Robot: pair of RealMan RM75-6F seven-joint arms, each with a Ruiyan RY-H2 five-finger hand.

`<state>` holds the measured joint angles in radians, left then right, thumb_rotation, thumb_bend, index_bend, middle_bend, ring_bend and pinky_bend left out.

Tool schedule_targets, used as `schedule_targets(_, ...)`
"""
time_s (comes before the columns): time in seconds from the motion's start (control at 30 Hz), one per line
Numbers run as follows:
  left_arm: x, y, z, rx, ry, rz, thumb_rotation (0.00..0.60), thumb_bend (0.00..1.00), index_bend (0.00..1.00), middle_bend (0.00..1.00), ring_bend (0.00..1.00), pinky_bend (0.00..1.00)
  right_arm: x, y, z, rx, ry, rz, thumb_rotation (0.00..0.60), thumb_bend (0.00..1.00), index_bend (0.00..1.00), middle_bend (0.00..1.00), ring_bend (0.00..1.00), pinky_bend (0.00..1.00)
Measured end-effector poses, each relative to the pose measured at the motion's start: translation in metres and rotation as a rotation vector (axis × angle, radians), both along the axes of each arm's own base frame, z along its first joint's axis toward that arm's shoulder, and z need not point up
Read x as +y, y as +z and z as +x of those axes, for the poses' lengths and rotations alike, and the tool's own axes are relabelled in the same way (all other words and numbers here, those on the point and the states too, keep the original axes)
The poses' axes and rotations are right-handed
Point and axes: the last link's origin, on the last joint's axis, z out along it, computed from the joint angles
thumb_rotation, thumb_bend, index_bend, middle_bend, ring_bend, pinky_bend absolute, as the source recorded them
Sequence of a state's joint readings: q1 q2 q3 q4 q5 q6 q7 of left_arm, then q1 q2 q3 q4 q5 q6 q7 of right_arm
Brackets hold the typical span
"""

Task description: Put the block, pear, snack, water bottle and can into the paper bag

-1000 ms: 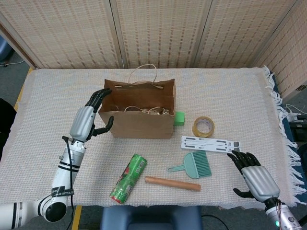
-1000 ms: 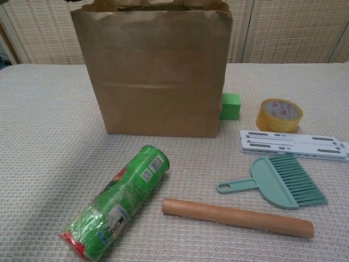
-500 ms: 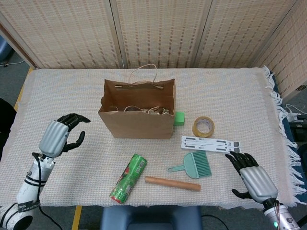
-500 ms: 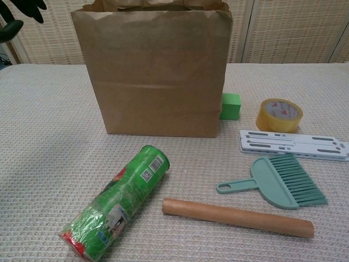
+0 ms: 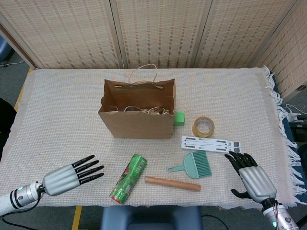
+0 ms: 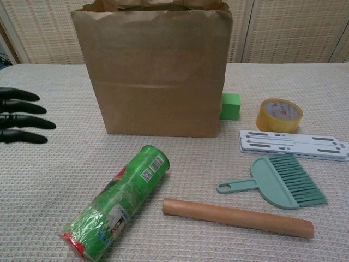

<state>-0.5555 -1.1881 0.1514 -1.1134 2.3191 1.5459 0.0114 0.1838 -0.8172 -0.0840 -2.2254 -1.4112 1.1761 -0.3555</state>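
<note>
My left robot hand (image 5: 72, 175) is spread flat near the snack tube (image 5: 128, 178); a careless sideways touch could roll it off the worktop (image 5: 57, 115).

The brown paper bag (image 5: 138, 116) stands upright and open near the table's middle, one twine handle up and the other folded down inside, with some items dimly visible inside. The small green block (image 5: 179, 118) sits on the cloth touching the bag's right side. The snack (image 5: 128, 178), a green cylindrical tube with a red end, lies on its side, well in front of the bag.
</note>
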Motion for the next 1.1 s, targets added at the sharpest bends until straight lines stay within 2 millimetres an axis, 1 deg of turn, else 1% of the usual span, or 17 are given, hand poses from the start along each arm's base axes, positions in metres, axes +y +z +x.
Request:
schedule_targets(0.1, -0.005, -0.014, 0.002, 0.076, -0.121, -0.046, 0.6, 0.38, 0.0, 0.0, 0.0, 0.04, 0.0, 0.0, -0.001, 0.0, -0.003, 0.001, 0.6, 0.1, 0.0, 0.0, 0.0, 0.0)
schedule_targets(0.27, -0.002, -0.029, 0.008, 0.14, -0.198, -0.065, 0.6, 0.37, 0.0, 0.0, 0.0, 0.03, 0.0, 0.001, -0.001, -0.002, -0.005, -0.001, 0.6, 0.1, 0.0, 0.0, 0.0, 0.0)
schedule_targets(0.47, 0.002, -0.046, 0.022, 0.146, -0.212, -0.074, 0.6, 0.37, 0.0, 0.0, 0.0, 0.03, -0.001, 0.001, -0.003, -0.001, -0.011, 0.003, 0.6, 0.1, 0.0, 0.0, 0.0, 0.0)
schedule_targets(0.8, 0.016, -0.087, 0.046, 0.149, -0.246, -0.081, 0.6, 0.37, 0.0, 0.0, 0.0, 0.03, -0.002, 0.002, -0.003, -0.005, -0.013, 0.007, 0.6, 0.1, 0.0, 0.0, 0.0, 0.0)
schedule_targets(1.1, 0.014, -0.11, 0.055, 0.125, -0.235, -0.091, 0.6, 0.37, 0.0, 0.0, 0.0, 0.03, -0.007, 0.002, -0.007, -0.014, -0.036, 0.015, 0.6, 0.1, 0.0, 0.0, 0.0, 0.0)
